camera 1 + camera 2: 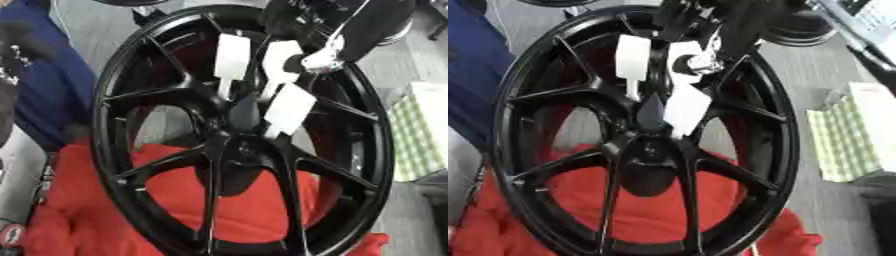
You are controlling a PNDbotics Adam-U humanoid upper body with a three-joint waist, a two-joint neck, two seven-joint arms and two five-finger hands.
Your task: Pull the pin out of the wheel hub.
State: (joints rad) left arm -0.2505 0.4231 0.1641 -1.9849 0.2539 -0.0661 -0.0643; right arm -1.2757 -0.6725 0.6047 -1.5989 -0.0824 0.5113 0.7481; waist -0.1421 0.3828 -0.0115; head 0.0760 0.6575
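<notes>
Reaching for the pin at mid-frame

Right hand (284, 82), dark fingers spread, is at a white pin; the pin itself still stands in the wheel hub, so extraction looks not yet done.

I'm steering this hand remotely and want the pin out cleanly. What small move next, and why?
Probably close the right hand on the white pin before pulling: its dark fingers are at the pin's head, but whether they hold it is unclear.
</notes>
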